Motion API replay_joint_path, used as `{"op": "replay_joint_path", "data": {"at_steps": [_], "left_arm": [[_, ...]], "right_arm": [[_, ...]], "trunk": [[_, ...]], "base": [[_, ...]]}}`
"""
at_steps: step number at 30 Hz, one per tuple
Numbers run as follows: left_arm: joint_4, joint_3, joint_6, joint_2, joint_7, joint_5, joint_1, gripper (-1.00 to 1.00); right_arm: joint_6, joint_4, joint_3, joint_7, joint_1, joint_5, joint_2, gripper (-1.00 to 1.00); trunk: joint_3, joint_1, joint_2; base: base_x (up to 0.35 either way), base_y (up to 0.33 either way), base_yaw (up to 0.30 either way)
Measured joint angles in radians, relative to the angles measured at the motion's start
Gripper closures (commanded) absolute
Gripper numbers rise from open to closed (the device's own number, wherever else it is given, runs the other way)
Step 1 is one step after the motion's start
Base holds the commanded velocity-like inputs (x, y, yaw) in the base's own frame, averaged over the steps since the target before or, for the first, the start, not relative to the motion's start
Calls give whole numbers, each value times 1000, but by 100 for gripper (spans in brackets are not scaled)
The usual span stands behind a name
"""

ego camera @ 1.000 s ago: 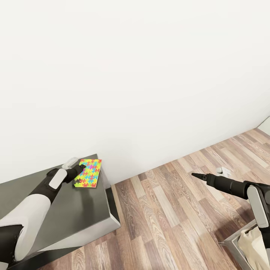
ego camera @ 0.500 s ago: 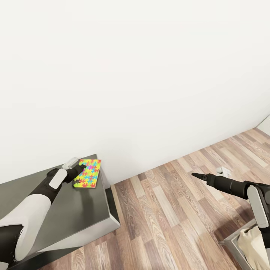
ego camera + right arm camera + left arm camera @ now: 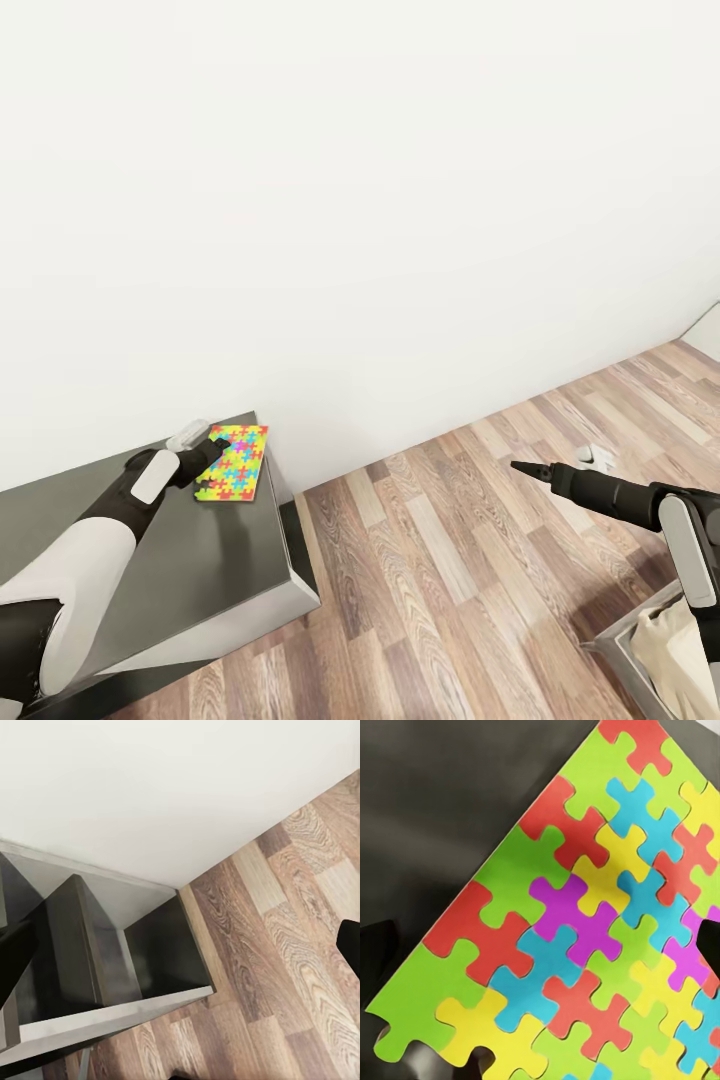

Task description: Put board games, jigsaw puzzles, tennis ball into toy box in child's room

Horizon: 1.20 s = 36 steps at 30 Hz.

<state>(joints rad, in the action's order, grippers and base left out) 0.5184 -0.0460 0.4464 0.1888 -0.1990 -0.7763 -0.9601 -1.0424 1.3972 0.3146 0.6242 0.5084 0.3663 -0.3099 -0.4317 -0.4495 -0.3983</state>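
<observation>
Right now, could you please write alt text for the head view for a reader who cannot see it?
The left gripper rests at a colourful jigsaw puzzle on a grey table by a white wall; the right gripper hangs over wood-plank floor.

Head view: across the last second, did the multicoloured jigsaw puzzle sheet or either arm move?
The left gripper, at the colourful flat jigsaw puzzle sheet, stayed almost still, as did the sheet on the dark table. The right gripper stayed out over the wood-plank floor.
</observation>
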Motion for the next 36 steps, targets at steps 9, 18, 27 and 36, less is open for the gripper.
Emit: {"op": "replay_joint_path", "data": {"at_steps": [9,18,27,36], "left_arm": [[2,0,1,-1,1,-1,-1,-100],[4,0,1,0,3,-2,-1,-100],[5,0,1,0,3,-2,-1,-100],[7,0,2,-1,3,-1,-2,-100]], "right_arm": [[0,4,0,0,0,0,0,-100],[0,7,0,0,-1,0,0,-100],[0,13,0,0,-1,0,0,-100],[0,19,0,0,-3,1,0,-100]], "trunk": [[0,0,0],[0,0,0],[0,0,0],[0,0,0]], "base": [[0,0,-7],[0,0,-54],[0,0,-17],[0,0,-87]]}}
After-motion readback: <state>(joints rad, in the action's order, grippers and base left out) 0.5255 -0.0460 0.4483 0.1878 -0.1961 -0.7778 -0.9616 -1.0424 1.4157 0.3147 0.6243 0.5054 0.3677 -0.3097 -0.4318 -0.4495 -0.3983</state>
